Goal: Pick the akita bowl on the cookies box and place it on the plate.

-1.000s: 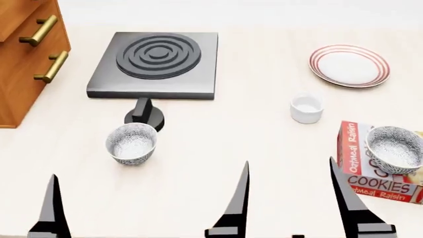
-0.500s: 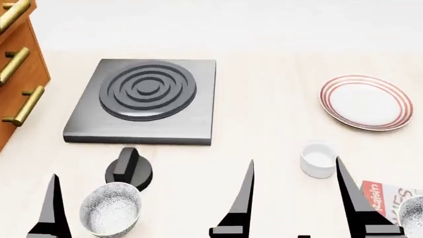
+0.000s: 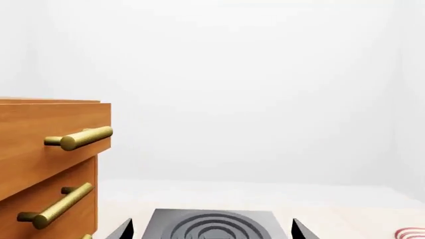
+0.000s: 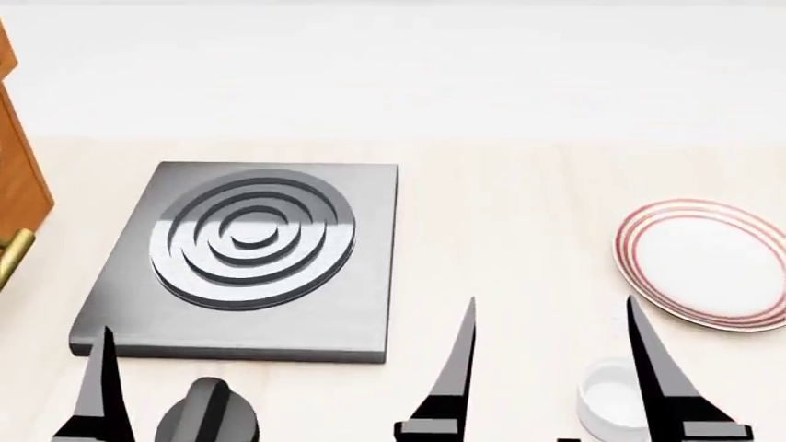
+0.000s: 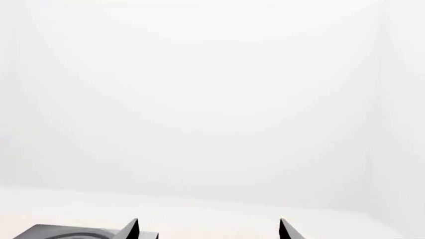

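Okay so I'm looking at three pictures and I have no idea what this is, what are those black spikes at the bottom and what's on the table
These are simulator renders from a two-armed robot. The head view looks down over a pale table. The black spikes are its gripper fingers: the left gripper and the right gripper, both open and holding nothing. On the table lie a dark stove plate with raised rings, its knob, a white plate with red rings and a small white cup. A wooden cabinet shows at the edge. The other two pictures come from cameras near each gripper, mostly facing a blank wall; the left one also catches the cabinet's brass handles. The speckled bowl and cookies box are out of sight.
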Tool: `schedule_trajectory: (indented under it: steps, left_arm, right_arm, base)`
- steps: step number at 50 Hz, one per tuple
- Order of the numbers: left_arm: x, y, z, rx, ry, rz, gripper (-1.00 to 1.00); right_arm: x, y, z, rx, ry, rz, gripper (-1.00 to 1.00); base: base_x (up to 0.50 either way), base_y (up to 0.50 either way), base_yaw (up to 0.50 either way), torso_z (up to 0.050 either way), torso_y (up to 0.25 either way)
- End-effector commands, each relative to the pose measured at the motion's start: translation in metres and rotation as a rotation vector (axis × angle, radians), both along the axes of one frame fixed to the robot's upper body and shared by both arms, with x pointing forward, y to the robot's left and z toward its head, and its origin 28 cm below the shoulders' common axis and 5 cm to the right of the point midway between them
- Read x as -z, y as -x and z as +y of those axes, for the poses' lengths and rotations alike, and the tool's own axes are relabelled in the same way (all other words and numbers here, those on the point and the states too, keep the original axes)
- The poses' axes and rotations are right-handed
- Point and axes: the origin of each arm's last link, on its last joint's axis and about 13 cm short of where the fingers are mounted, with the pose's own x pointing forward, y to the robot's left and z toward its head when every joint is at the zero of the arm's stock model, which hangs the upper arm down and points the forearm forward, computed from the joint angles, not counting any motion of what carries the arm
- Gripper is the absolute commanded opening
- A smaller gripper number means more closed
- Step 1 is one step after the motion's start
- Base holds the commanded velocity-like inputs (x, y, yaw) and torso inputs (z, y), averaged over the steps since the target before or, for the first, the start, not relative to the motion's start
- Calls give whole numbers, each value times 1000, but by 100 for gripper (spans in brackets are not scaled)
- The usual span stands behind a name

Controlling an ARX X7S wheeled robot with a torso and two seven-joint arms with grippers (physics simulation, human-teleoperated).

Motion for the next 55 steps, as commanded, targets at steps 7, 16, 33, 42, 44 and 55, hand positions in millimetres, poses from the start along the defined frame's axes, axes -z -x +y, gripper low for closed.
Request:
schedule_trajectory:
  steps: [7,16,33,42,44,55]
  left_arm:
    - [-5,2,2,-1,19,-23,100]
    - [-5,1,2,-2,19,-22,100]
    - [-4,0,2,-5,18,-17,100]
    - [-3,0,2,-3,20,-14,100]
    - [-3,0,2,-3,21,-14,100]
    - [-3,0,2,4,21,2,100]
  right_arm:
    - [0,1,-4,-10,-71,-36,100]
    - [-1,1,-4,-14,-80,-38,100]
    - [-1,1,-4,-17,-84,-38,100]
    - [-2,1,-4,-17,-84,-37,100]
    - [-2,1,-4,-17,-83,-37,100]
    - [-1,0,-2,-31,-52,-21,100]
  base:
    - [0,-211,0,0,0]
    - [0,-500,0,0,0]
    - [0,-500,0,0,0]
    - [0,-500,0,0,0]
    - [0,-500,0,0,0]
    - [0,-136,0,16,-1]
